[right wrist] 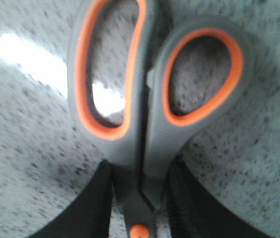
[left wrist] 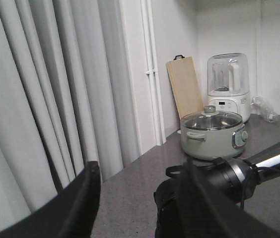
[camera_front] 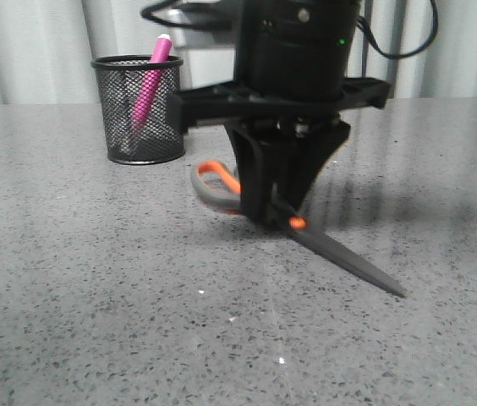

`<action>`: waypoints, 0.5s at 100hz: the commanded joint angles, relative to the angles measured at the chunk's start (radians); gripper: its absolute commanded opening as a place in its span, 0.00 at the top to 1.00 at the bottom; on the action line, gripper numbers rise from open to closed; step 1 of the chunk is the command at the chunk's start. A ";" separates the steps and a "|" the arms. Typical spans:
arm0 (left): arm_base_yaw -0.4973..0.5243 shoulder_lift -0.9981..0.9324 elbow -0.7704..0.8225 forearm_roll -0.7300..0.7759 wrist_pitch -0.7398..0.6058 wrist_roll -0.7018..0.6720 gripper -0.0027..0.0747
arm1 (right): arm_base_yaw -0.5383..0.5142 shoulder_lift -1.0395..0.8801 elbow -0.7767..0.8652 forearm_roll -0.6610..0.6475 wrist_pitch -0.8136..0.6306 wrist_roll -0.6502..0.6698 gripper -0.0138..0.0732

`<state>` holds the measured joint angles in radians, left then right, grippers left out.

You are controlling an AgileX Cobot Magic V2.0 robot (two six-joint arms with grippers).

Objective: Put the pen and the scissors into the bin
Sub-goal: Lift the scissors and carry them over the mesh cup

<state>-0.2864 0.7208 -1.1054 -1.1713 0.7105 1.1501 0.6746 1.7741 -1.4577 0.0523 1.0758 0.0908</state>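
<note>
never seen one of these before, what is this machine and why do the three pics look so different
It is a robot with two arms, each ending in a two-fingered gripper. The front view looks forward over a grey speckled table. There the right gripper has clamped the scissors near their orange pivot, blades slanting down to the table. Behind stands the bin, a black mesh cup with the pink pen already inside. The other two pictures come from cameras on the wrists. The right wrist view shows the scissors' orange-lined loops close up. The left wrist view shows the left gripper open and empty, facing curtains and kitchen appliances.

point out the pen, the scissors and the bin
pen [camera_front: 149,85], front view, mid barrel
scissors [camera_front: 353,260], front view, blade
bin [camera_front: 164,127], front view, mesh wall
</note>
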 commanded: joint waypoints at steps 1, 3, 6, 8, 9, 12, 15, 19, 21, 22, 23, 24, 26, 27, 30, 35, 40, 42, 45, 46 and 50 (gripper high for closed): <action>-0.011 0.004 -0.023 -0.048 -0.031 -0.012 0.55 | -0.004 -0.103 -0.075 -0.013 -0.069 0.000 0.92; -0.011 0.004 -0.023 -0.048 -0.031 -0.012 0.55 | -0.004 -0.116 -0.089 -0.013 -0.076 0.000 0.92; -0.011 0.004 -0.023 -0.048 -0.031 -0.012 0.55 | -0.004 -0.132 -0.109 -0.013 -0.091 0.000 0.92; -0.011 0.004 -0.023 -0.048 -0.031 -0.012 0.55 | -0.004 -0.144 -0.125 -0.013 -0.101 0.000 0.92; -0.011 0.004 -0.023 -0.048 -0.031 -0.012 0.55 | -0.004 -0.148 -0.130 -0.013 -0.104 0.000 0.92; -0.011 0.004 -0.023 -0.048 -0.031 -0.012 0.55 | -0.004 -0.162 -0.156 -0.013 -0.120 0.000 0.92; -0.011 0.004 -0.023 -0.048 -0.031 -0.012 0.55 | -0.004 -0.178 -0.176 -0.013 -0.148 0.000 0.92; -0.011 0.004 -0.023 -0.048 -0.031 -0.012 0.55 | -0.004 -0.191 -0.203 -0.013 -0.185 0.000 0.92; -0.011 0.004 -0.023 -0.048 -0.031 -0.012 0.55 | -0.004 -0.198 -0.215 -0.013 -0.212 0.000 0.92; -0.011 0.004 -0.023 -0.048 -0.031 -0.012 0.55 | -0.004 -0.203 -0.218 -0.013 -0.235 0.000 0.92; -0.011 0.004 -0.023 -0.048 -0.031 -0.012 0.55 | -0.004 -0.204 -0.221 -0.013 -0.247 0.000 0.92; -0.011 0.004 -0.023 -0.048 -0.031 -0.012 0.55 | -0.004 -0.208 -0.227 -0.013 -0.260 0.000 0.92; -0.011 0.004 -0.023 -0.048 -0.031 -0.012 0.55 | -0.004 -0.210 -0.232 -0.013 -0.303 0.000 0.92; -0.011 0.004 -0.023 -0.048 -0.031 -0.012 0.55 | -0.004 -0.213 -0.232 -0.013 -0.335 0.000 0.92; -0.011 0.004 -0.023 -0.048 -0.031 -0.012 0.55 | -0.004 -0.217 -0.236 -0.013 -0.401 0.000 0.92; -0.011 0.004 -0.023 -0.048 -0.031 -0.012 0.55 | -0.004 -0.218 -0.236 -0.013 -0.521 0.000 0.92; -0.011 0.004 -0.023 -0.048 -0.031 -0.012 0.55 | -0.004 -0.215 -0.232 -0.018 -0.637 -0.002 0.92; -0.011 0.004 -0.023 -0.048 -0.031 -0.012 0.55 | -0.004 -0.211 -0.230 -0.021 -0.685 -0.002 0.92; -0.011 0.004 -0.023 -0.048 -0.033 -0.012 0.55 | -0.004 -0.200 -0.230 -0.024 -0.740 -0.002 0.92; -0.011 0.002 -0.023 -0.048 -0.033 -0.012 0.55 | -0.004 -0.198 -0.228 -0.027 -0.768 -0.002 0.92; -0.011 0.000 -0.023 -0.043 -0.041 -0.012 0.55 | -0.004 -0.182 -0.223 -0.043 -0.844 -0.002 0.92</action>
<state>-0.2864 0.7208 -1.1054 -1.1713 0.7143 1.1501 0.6746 1.6090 -1.6568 0.0398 0.4840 0.0908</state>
